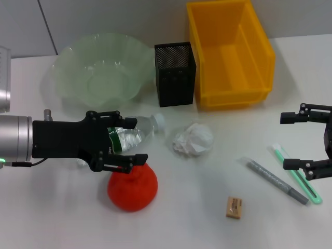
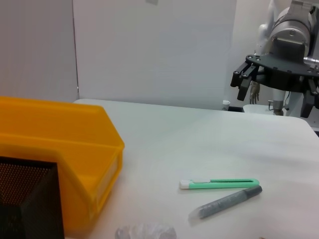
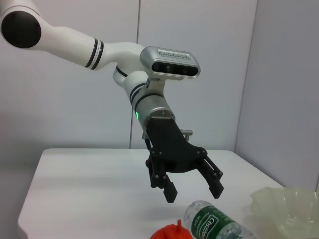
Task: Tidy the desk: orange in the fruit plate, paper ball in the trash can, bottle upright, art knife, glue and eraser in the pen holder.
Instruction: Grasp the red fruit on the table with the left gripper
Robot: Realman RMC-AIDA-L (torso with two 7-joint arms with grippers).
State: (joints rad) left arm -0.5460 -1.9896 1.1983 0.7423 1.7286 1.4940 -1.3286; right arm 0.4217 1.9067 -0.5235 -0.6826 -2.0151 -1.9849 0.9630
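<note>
Black and angular, the left gripper (image 1: 133, 141) hangs with its fingers spread wide above the bottle (image 1: 132, 136), which lies on its side on the white table (image 1: 62, 218); the right wrist view shows the fingertips (image 3: 171, 192) clear of the ribbed clear plastic and its green label. Just beside the bottle sits the orange (image 1: 132, 187), round, red-orange and slightly bumpy. Behind them stands the fruit plate (image 1: 98, 70), translucent pale green with a ruffled rim. Next along are the pen holder (image 1: 175, 73) (a square cup of black metal mesh) and, touching or nearly touching it, the trash can (image 1: 228, 52), glossy yellow plastic with straight walls. A crumpled white paper ball (image 1: 193, 139) rests in front of the pen holder. Farther right lie a grey glue stick (image 1: 277, 181) and a slim mint-green art knife (image 1: 295, 173), with the tan eraser (image 1: 234, 207) nearer the front edge. Over the knife, the right gripper (image 1: 306, 142) also stands open.
</note>
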